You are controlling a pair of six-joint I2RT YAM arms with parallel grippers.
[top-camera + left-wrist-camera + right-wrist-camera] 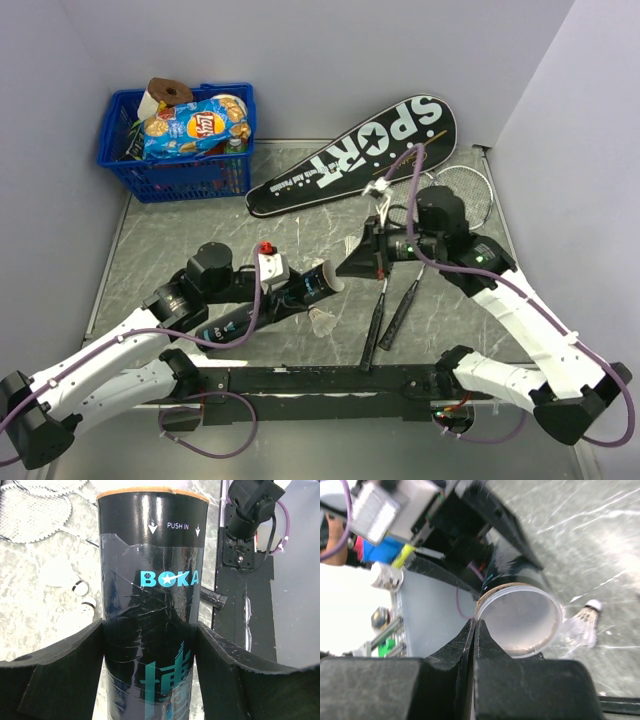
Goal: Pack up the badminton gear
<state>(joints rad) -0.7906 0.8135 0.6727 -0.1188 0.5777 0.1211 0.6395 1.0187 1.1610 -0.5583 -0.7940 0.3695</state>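
left tool (150, 630) clamped around the dark tube (150, 545), its open mouth facing the right tool (474, 630) — fingers pressed together, pinching the clear lid — one shuttlecock (582, 625) on the counter (200, 230) beside the mouth, rackets (400, 300) near

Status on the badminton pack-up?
Left gripper clamped on tube. Right gripper shut on clear lid, at tube mouth. One shuttlecock lying loose beside mouth. Mouth partly blocked.

The mouth of the tube (517, 625) is crowded by the closed right pincer (474, 624). Bare worktop (190, 235) is left before the basket (180, 178).
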